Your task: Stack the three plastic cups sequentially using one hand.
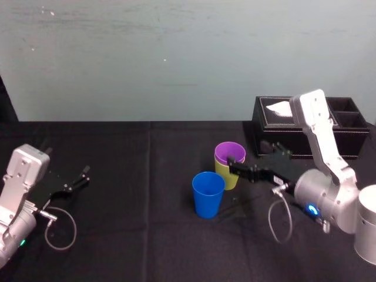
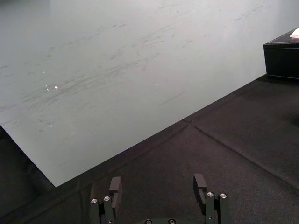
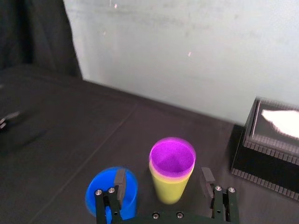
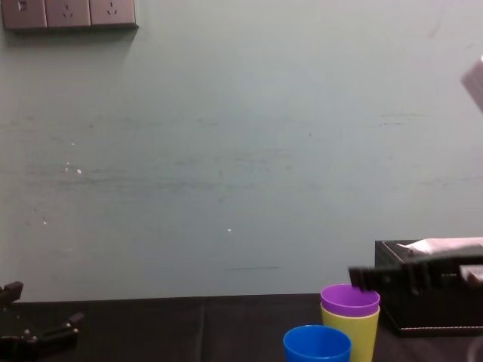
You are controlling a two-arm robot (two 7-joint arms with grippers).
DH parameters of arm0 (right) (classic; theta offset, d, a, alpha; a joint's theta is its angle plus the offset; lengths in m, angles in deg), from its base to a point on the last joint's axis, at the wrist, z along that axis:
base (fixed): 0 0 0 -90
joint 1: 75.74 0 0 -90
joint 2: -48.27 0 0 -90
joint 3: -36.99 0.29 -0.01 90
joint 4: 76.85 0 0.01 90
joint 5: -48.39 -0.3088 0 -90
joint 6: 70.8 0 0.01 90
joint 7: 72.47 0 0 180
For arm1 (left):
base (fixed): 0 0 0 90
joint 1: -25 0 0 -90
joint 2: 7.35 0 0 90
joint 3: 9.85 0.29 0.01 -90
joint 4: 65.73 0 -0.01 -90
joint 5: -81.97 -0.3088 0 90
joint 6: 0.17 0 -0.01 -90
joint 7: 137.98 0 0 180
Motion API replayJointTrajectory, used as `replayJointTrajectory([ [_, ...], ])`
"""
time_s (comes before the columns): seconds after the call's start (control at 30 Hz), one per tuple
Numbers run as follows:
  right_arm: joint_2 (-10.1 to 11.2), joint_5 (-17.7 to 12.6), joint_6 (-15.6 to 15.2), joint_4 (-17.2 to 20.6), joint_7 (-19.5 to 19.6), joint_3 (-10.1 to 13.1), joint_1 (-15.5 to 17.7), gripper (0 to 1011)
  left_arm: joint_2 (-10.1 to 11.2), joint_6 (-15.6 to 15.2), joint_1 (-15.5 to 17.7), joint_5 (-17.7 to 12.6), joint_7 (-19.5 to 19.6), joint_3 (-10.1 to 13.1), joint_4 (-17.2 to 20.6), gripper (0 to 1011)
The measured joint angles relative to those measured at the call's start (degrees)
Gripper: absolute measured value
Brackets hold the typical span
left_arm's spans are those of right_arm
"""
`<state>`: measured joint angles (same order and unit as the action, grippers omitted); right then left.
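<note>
The purple cup (image 1: 229, 153) sits nested inside the yellow-green cup (image 1: 227, 178) near the middle of the black table. The blue cup (image 1: 208, 194) stands upright by itself just in front and to the left of them. My right gripper (image 1: 236, 167) reaches in from the right at about rim height of the stack. In the right wrist view the right gripper (image 3: 163, 179) is open; its fingers (image 3: 207, 178) straddle the purple cup (image 3: 172, 157) and yellow-green cup (image 3: 170, 186) without touching, and the blue cup (image 3: 110, 190) is beside one finger. My left gripper (image 1: 79, 176) rests open at the far left.
A black tissue box (image 1: 305, 126) with white tissue stands at the back right, close behind the right arm. Grey cables loop above the black tablecloth (image 1: 135, 205) beside both arms. A pale wall rises behind the table's far edge.
</note>
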<state>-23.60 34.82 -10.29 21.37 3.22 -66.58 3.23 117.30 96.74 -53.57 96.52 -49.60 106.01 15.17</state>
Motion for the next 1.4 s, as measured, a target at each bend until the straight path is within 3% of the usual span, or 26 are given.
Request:
replayJointTrajectory([
  [0.27,3.2,-3.4,-5.7,6.8,-1.7,2.0,6.4,1002,0.0,0.0,0.0,0.0,0.0,0.0,0.0,1000],
  [0.47,5.5,-4.2,-7.1,7.5,-3.1,0.8,7.8,1002,0.0,0.0,0.0,0.0,0.0,0.0,0.0,1000],
  [0.7,7.4,-4.4,-6.4,7.2,-4.2,-1.6,8.5,1002,0.0,0.0,0.0,0.0,0.0,0.0,0.0,1000],
  [1.13,6.5,-2.1,-2.1,3.1,-3.7,-5.8,6.5,1002,0.0,0.0,0.0,0.0,0.0,0.0,0.0,1000],
  [1.4,4.6,-1.2,-1.2,0.0,-2.7,-6.4,5.3,1002,0.0,0.0,0.0,0.0,0.0,0.0,0.0,1000],
])
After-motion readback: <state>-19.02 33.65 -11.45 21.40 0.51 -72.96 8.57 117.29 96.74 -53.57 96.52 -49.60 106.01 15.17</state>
